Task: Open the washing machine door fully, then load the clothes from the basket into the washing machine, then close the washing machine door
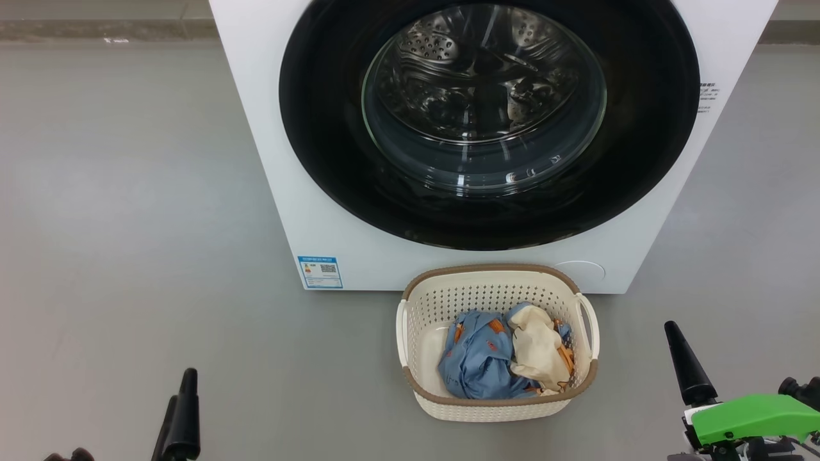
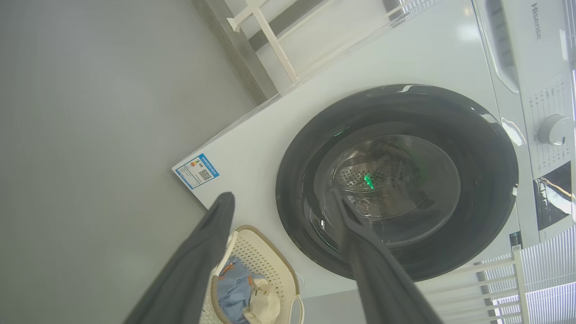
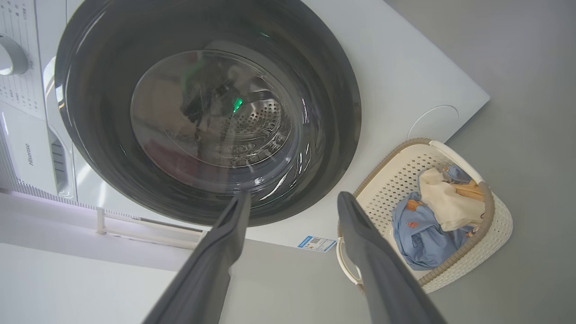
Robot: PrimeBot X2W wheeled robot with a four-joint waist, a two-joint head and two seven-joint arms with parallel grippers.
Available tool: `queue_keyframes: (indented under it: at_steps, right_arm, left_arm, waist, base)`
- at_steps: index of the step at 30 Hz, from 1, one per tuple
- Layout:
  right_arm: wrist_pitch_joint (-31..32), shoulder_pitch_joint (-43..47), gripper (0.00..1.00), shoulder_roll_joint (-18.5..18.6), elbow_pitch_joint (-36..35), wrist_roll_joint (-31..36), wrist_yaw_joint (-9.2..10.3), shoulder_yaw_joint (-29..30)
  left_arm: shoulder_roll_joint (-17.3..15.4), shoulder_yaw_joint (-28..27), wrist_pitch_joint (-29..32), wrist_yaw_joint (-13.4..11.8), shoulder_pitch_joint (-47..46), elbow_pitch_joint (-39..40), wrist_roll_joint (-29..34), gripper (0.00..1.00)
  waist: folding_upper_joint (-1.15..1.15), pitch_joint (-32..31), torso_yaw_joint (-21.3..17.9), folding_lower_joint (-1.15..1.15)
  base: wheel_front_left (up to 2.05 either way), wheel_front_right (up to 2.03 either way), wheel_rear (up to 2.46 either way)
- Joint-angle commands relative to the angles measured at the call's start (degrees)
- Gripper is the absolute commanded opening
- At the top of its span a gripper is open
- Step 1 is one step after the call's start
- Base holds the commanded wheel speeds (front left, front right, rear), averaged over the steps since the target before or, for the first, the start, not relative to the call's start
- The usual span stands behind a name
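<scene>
Washer (image 1: 275, 160) fills the top of our head view, white front facing us. Door (image 1: 483, 96) sits flush in that front with its black rim unbroken all round, and we see the drum only through the glass. We read it as shut, so step one is not started. Basket (image 1: 493, 269) stands on the grey floor (image 1: 128, 256) just in front of the washer, below the door and slightly to our right. We cannot tell whether it touches the panel. Clothes (image 1: 500, 352) are all in the basket, bunched together, the blue piece on our left and the cream piece on our right. We see nothing in the drum but reflections. Left gripper (image 2: 283, 200) hangs low at our left, fingers spread wide with nothing between them. Right gripper (image 3: 293, 197) hangs low at our right, likewise spread and empty. Both are well apart from door and basket. Our judgement is zero of three steps done. Left to do: swing the door fully open, move the clothes in, shut the door.
</scene>
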State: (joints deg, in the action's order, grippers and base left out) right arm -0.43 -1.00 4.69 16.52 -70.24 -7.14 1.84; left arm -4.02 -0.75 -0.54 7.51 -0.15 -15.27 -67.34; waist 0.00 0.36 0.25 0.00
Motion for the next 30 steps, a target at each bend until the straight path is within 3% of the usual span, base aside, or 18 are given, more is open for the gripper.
queue_keyframes:
  at_steps: [1, 30]
  right_arm:
    - [-0.7, -2.8, 1.0, 1.4, -1.7, 1.7, -0.13, -0.7]
    - [-5.7, -4.3, 1.0, 4.0, -0.7, 21.4, -0.21, -5.1]
  left_arm:
    - [-0.9, -0.6, -0.6, 0.0, -2.7, 2.1, 1.9, 1.0]
    - [-2.1, 1.1, -5.7, 0.0, -3.8, 3.9, 23.7, 1.0]
  waist:
    - [0.0, 0.0, 0.0, 0.0]
    - [0.0, 0.1, 0.1, 0.0]
  base:
    - [0.0, 0.0, 0.0]
    - [0.0, 0.0, 0.0]
